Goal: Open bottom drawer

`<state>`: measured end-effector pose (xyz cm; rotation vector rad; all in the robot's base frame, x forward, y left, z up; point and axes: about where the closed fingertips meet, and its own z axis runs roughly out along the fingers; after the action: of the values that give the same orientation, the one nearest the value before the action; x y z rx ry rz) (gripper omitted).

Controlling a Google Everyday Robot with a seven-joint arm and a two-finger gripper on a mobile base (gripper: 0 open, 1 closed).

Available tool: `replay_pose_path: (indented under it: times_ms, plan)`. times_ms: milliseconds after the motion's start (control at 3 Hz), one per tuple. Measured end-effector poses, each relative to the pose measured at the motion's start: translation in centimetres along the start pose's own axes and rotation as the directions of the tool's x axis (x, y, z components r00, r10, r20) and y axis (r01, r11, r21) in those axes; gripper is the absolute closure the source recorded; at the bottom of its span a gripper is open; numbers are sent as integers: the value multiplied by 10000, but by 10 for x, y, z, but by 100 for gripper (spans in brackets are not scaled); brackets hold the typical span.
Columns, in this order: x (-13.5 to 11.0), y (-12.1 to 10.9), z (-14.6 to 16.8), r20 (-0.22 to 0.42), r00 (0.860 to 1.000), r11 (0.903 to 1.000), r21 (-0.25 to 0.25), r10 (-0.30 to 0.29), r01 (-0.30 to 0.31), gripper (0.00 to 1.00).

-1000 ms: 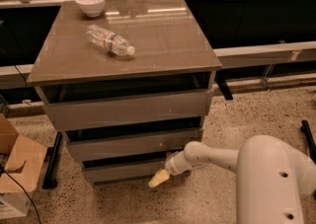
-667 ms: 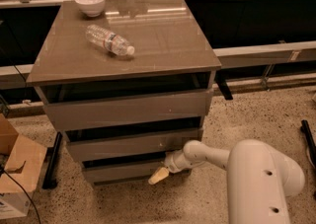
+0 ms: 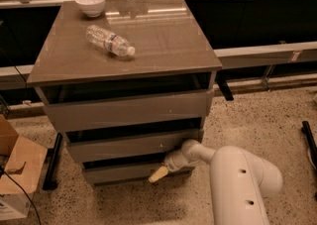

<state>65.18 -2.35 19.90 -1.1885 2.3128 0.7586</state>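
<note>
The bottom drawer (image 3: 124,172) is the lowest taupe front of the grey-brown cabinet (image 3: 124,40), with a dark gap above it. It stands about level with the middle drawer front (image 3: 131,145) above. My gripper (image 3: 159,173) is at the right part of the bottom drawer's front, its pale yellowish tip pointing down-left against the panel. The white arm (image 3: 237,179) reaches in from the lower right.
A plastic water bottle (image 3: 110,40) lies on the cabinet top, and a white bowl (image 3: 90,4) stands at its back left. A cardboard box (image 3: 17,169) sits on the floor at the left. A pale ledge (image 3: 267,53) runs behind the cabinet. Speckled floor lies to the right.
The arm's body has shifted left, nearer the cabinet. The gripper tip stays at the same spot on the bottom drawer front. The drawer has not visibly moved.
</note>
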Motion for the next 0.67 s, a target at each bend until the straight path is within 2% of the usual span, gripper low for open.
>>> replay_pose_path:
  times_ms: [333, 667]
  plan:
    - [0, 1, -1, -3, 10000, 10000, -2, 0, 0, 16]
    - [8, 23, 0, -449, 9989, 9997, -216, -139, 129, 39]
